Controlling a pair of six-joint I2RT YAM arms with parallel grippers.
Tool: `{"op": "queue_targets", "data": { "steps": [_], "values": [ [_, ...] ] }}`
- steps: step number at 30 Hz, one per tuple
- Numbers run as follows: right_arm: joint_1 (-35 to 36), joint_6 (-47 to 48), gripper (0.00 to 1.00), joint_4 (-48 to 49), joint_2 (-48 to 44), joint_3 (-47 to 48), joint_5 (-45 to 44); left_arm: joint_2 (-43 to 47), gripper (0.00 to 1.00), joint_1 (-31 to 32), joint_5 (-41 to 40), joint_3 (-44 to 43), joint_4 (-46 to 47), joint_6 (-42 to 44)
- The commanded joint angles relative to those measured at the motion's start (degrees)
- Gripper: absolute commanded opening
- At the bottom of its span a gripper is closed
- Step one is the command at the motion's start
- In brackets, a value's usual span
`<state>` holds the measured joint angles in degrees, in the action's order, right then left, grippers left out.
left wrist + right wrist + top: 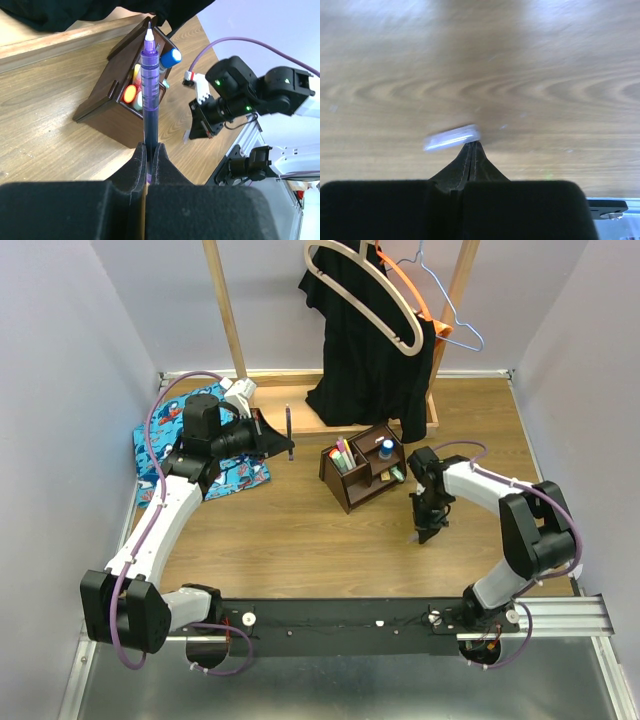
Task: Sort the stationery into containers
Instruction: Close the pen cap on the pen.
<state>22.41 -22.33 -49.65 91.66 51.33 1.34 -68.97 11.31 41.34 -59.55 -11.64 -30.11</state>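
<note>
The sorting looks nearly finished. The dark brown wooden organizer [343, 489] stands mid-surface, and its open slots already hold several markers, among them an orange marker [130, 93] and a yellow one, with the blue-capped bottle [171, 56] in a rear compartment. In the top view no other stationery lies loose on the wood-grain surface [300, 540]. What appears left is the thin purple pen [150, 95], which is not in any slot yet.

The left gripper [148, 159] is closed on the pen's lower end and holds it in the air, a little to the left of the organizer, between it and the blue patterned cloth [215, 472]. The pen is a slim translucent purple barrel with a white cone narrowing to a fine point. The gripper pads look matte, black and soft.

The right gripper [471, 148] is closed too, hanging low over the surface just right of the organizer. A small pale piece [452, 139], blurred and translucent, sits at its tips. Whether it is pinched or lying beneath cannot be told.
</note>
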Motion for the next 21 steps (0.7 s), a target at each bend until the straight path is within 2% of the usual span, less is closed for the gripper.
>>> {"op": "queue_targets", "data": {
  "steps": [1, 8, 13, 15, 16, 17, 21],
  "values": [
    [-2.3, 0.0, 0.00, 0.3, 2.8, 2.8, -2.6, 0.6, 0.00, -0.6, -0.6, 0.6, 1.4, -0.5],
    [-2.5, 1.7, 0.01, 5.6, 4.9, 7.5, -0.4, 1.1, 0.00, -1.2, -0.6, 2.2, 2.1, -1.1],
    [-2.9, 0.4, 0.00, 3.6, 4.9, 9.7, -0.7, 0.9, 0.00, -1.4, -0.3, 2.2, 2.1, -1.7],
    [-3.4, -0.4, 0.09, 1.8, 3.5, 8.4, -2.6, 0.9, 0.00, -1.4, -0.2, 1.9, 2.1, -1.8],
    [-3.7, -0.6, 0.18, 1.4, 3.1, 7.9, -3.1, 0.7, 0.00, -1.4, -0.2, 1.7, 2.2, -1.8],
    [-4.0, -1.2, 0.33, 0.7, 2.4, 7.4, -4.1, 0.6, 0.00, -1.4, -0.2, 1.5, 2.3, -1.9],
    [-5.5, -3.0, 0.38, -0.4, -0.9, 6.2, -2.6, 0.2, 0.00, -1.4, -0.1, 1.0, 1.8, -1.9]
  ]
}}
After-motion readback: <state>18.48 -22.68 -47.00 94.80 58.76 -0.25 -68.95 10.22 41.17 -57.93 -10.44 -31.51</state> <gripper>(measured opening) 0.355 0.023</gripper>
